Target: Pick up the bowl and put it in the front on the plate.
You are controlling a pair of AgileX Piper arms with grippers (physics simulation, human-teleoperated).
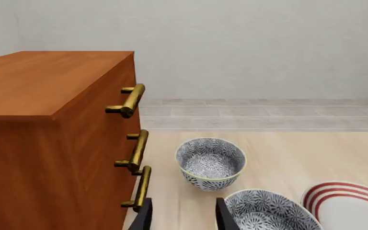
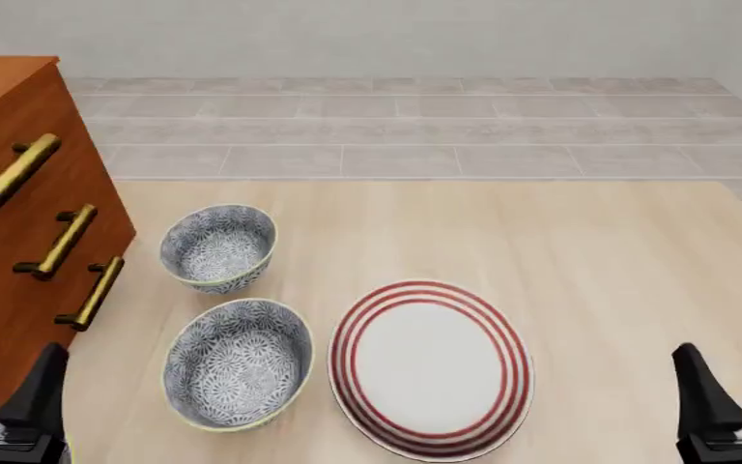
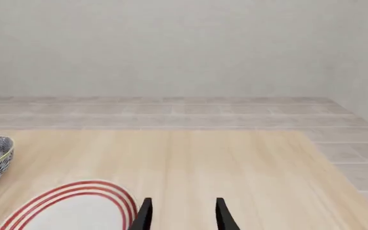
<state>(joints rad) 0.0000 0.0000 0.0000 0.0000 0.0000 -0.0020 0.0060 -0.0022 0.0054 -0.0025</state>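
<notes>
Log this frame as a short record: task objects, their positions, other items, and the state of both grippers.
target bowl: front bowl, blue-and-white floral, upright on the table, just left of the plate
second bowl: rear bowl, same pattern, farther back, nearer the cabinet
plate: white with red rings, nothing on it
cabinet: wooden, brass handles, at the table's left
left gripper: open, holding nothing, near edge by the cabinet
right gripper: open, holding nothing, right of the plate
progress: bowl not yet picked up

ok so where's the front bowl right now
In the front view the front bowl sits on the table at lower left, just left of the plate, with the other bowl behind it and the wooden drawer cabinet to its left.
</notes>
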